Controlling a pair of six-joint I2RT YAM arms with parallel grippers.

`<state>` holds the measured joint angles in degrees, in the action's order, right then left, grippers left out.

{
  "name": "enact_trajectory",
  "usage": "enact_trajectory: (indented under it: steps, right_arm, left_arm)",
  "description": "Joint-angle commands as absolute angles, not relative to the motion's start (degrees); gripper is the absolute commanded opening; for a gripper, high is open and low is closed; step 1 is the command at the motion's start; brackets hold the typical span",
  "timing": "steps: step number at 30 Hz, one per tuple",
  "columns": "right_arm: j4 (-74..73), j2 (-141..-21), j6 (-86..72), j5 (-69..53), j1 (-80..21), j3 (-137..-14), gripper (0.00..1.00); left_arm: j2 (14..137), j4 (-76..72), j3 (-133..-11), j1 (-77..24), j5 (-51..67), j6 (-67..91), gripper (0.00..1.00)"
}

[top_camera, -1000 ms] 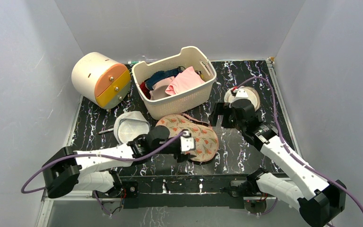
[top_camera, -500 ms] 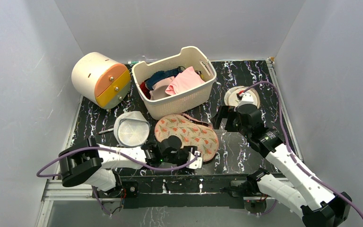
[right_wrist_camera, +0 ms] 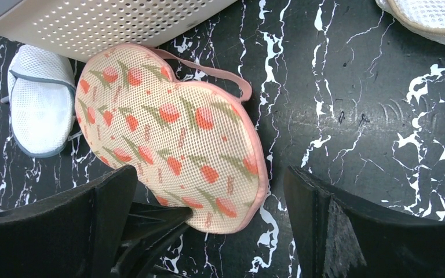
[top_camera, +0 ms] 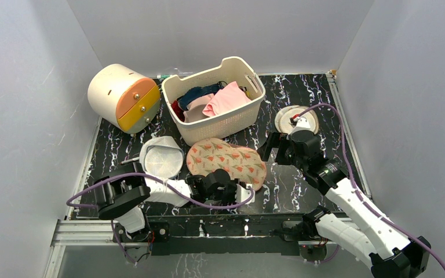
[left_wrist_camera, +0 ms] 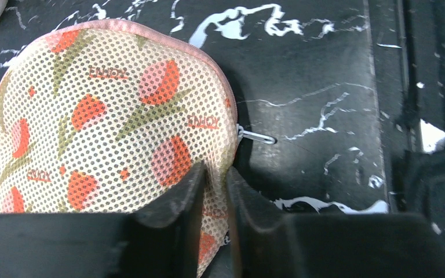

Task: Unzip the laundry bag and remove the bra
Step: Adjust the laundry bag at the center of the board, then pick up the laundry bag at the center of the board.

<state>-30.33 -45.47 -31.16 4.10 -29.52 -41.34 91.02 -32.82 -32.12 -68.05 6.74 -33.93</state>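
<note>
While the laundry bag (top_camera: 226,157) lay flat and zipped, print up, in the middle of the tabletop (top_camera: 292,87) just below the basket (top_camera: 220,132), the left gripper (left_wrist_camera: 214,174) sat at its lower edge with jaws drawn narrow. A fold of the pink-trimmed rim was between them, and from where I stood it looked like a pinch. The right gripper (top_camera: 271,152) hung just right of the bag with its jaws spread wide and nothing in them. No bra showed anywhere; I took it to be inside. The bag's long axis ran left to right across the overhead view, dipping a little toward the lower right, with its pink loop (right_wrist_camera: 208,72) on the basket side. In the left wrist view the small metal zipper pull (left_wrist_camera: 256,137) stuck out rightward from the rim, just beside the jaws. To do this well, I thought, the left should hold the rim firmly beside that pull. The right should then nip the tab alone, not the mesh, and draw it low along the curved seam.
</note>
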Motion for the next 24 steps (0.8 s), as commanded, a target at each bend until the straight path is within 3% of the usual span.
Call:
enact_trajectory:
  steps: [1,3,12,16,24]
  right_arm:
    - [-29.5,-45.0,-33.5,6.2,-29.3,-40.5,0.98]
    - [-30.4,-45.2,-34.6,8.1,-29.3,-40.3,0.98]
    - [-31.0,-40.4,-38.4,11.7,-29.3,-37.5,0.96]
    - [-27.8,-39.7,-37.4,6.0,-29.4,-35.1,0.76]
    - [-15.7,-43.7,-34.5,-12.2,-29.3,-26.2,0.52]
  left_arm:
    - [92.1,-33.1,-35.4,-68.0,0.2,-31.8,0.07]
    - [92.6,-32.3,-36.6,-68.0,-0.7,-29.9,0.00]
    - [91.1,-35.6,-37.8,-68.0,-9.7,-19.0,0.00]
    - [90.2,-34.7,-39.2,-67.2,-11.7,-13.7,0.00]
    - [87.3,-32.9,-40.8,-63.5,-8.6,-6.0,0.00]
